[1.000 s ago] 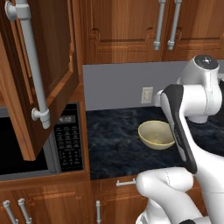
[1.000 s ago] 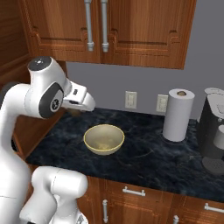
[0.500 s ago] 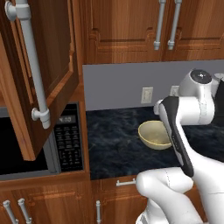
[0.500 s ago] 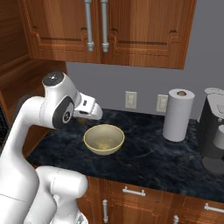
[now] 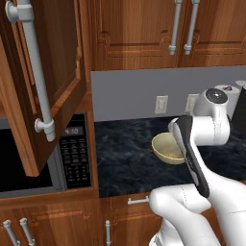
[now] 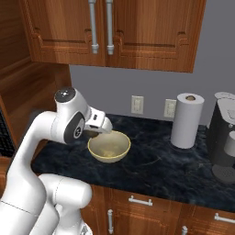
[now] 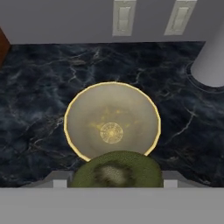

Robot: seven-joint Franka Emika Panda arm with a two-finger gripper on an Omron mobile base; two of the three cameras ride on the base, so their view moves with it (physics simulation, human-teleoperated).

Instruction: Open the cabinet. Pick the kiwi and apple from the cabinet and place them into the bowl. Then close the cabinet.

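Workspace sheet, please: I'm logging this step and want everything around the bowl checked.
Surface: dark marble counter.
Job's things: cream bowl empty on the counter; kiwi held above its near rim; cabinet door open; apple nothing seen.
Clutter: paper towel roll, coffee machine, microwave.
Grippers: gripper closed on the kiwi.
Cables: nothing seen.
Surroundings: wall outlets, closed wall cabinet.

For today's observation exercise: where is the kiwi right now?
In the hand view, the kiwi sits between the gripper's fingers, held above the near rim of the bowl on the dark counter.
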